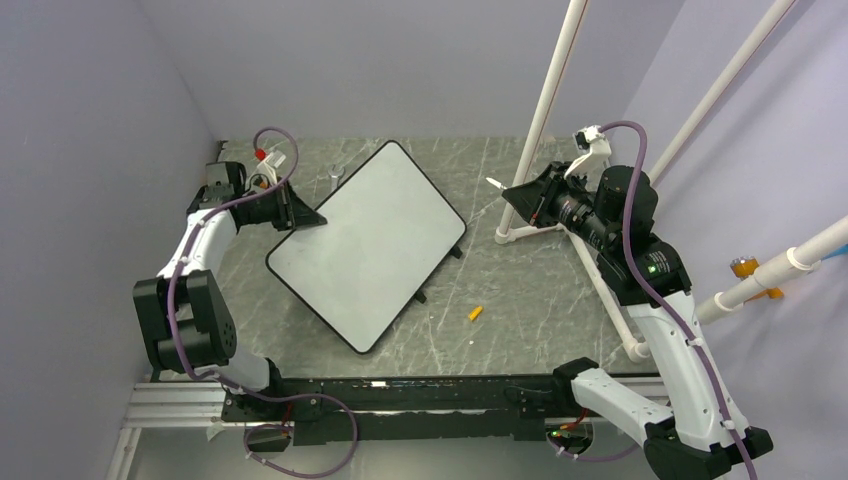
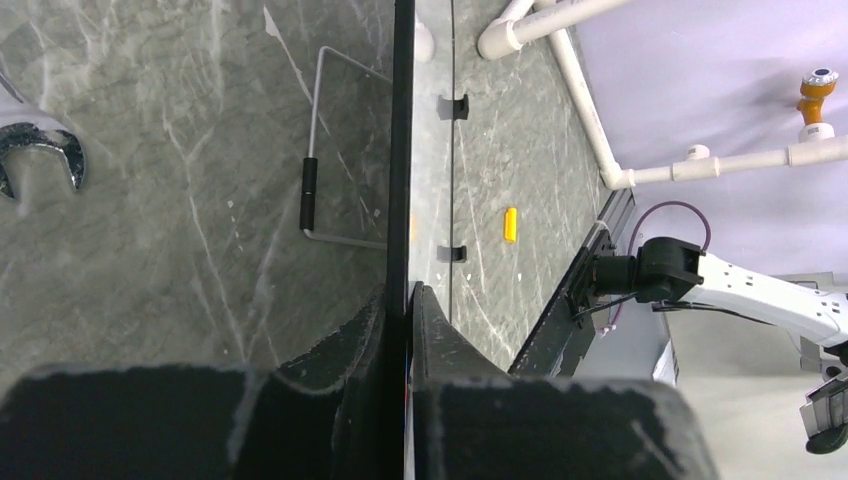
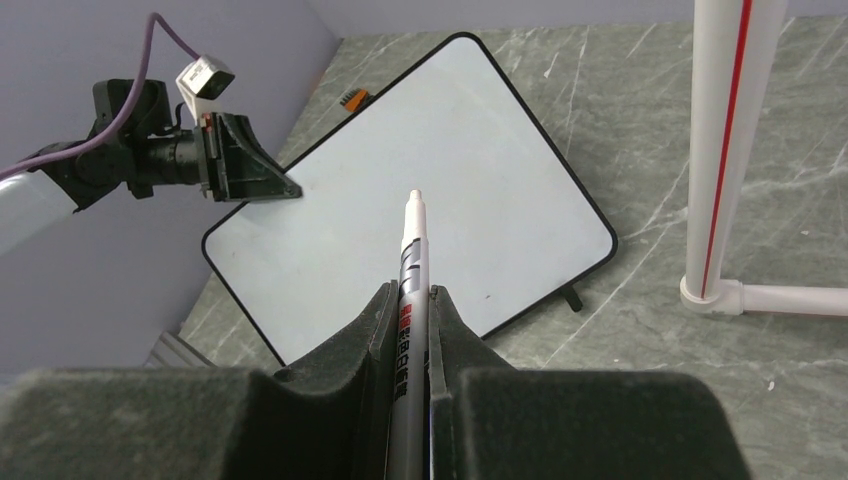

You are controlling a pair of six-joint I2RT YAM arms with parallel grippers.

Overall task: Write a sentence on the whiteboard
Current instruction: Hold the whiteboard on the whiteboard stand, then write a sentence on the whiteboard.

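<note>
Right claw (image 3: 412, 296) raised, pinching marker (image 3: 413, 228) toward whiteboard (image 3: 455, 130).

Table (image 1: 540, 310) is reading as a grey marble-look slab, smooth, white-veined, low sheen. Whiteboard (image 1: 365, 245) face is looking smooth satin white, with a thin black frame. Wrench (image 2: 40, 155) is showing bright polished metal. Pipe (image 3: 715, 150) is looking like glossy white plastic. Left gripper (image 2: 400, 295) and right gripper (image 3: 412, 292) fingers (image 3: 345, 350) are showing matt black, grainy, edges scuffed pale. Marker (image 3: 412, 260) barrel is looking smooth grey, plastic-like.
</note>
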